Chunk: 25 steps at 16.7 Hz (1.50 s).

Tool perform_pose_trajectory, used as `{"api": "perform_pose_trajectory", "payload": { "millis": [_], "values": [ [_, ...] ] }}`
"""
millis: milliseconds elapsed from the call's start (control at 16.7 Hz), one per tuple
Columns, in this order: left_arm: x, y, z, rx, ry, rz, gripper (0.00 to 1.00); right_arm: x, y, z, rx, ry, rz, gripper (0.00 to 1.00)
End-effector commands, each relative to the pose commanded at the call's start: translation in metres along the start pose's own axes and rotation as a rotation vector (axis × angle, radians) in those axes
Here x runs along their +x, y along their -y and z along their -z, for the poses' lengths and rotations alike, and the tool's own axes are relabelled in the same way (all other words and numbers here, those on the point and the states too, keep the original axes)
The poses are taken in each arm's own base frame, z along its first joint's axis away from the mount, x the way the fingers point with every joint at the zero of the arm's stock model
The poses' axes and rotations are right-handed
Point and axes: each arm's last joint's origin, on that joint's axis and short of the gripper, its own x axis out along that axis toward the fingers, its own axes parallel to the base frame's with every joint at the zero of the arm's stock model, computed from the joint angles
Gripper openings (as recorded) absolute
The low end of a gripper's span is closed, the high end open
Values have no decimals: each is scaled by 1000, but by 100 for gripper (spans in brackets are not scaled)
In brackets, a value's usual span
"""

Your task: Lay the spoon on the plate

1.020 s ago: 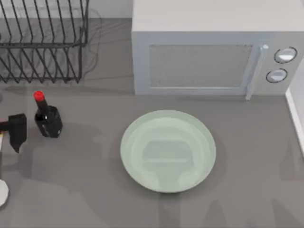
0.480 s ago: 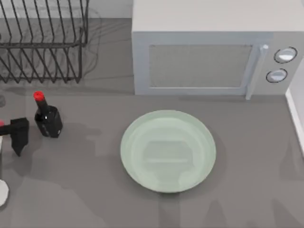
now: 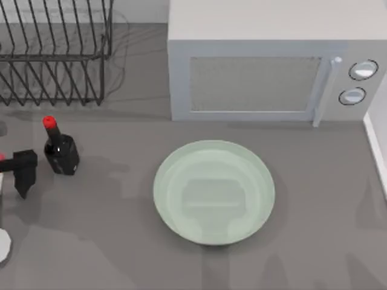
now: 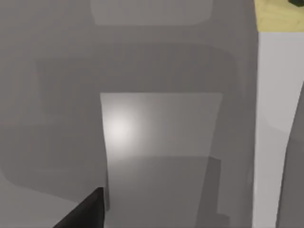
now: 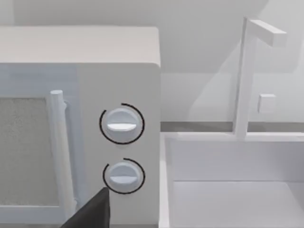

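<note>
Grey table (image 3: 121,241). White microwave (image 3: 266,60) at far side, two dials on its right (also in right wrist view (image 5: 121,124)). Black wire dish rack (image 3: 54,54) far left. Pale green plate (image 3: 214,192) sits mid-table, just near of the microwave, nothing on it. Dark red-capped bottle (image 3: 59,150) stands upright left of the plate, well apart. Left gripper (image 3: 23,172) at the table's left edge, just beside the bottle; clenched or released, cannot tell. Spoon (image 3: 2,181): pale sliver at the left edge by the gripper, grasp unclear.
</note>
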Motion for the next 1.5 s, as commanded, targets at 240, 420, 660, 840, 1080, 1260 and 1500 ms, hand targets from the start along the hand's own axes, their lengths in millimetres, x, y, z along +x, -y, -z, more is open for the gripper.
{"api": "perform_pose_trajectory", "payload": {
  "millis": [240,420,660,840,1080,1260,1500],
  "values": [
    [0,0,0,0,0,0,25,0,0,0,0,0,0,100],
    [0,0,0,0,0,0,2,0,0,0,0,0,0,100],
    [0,0,0,0,0,0,0,0,0,0,0,0,0,100],
    [0,0,0,0,0,0,0,0,0,0,0,0,0,100],
    [-25,-1,10,1,-14,0,0,0,0,0,0,0,0,100],
    [-42,-1,6,2,-15,2,0,0,0,0,0,0,0,100],
    [-80,0,5,4,-19,5,0,0,0,0,0,0,0,100]
  ]
}}
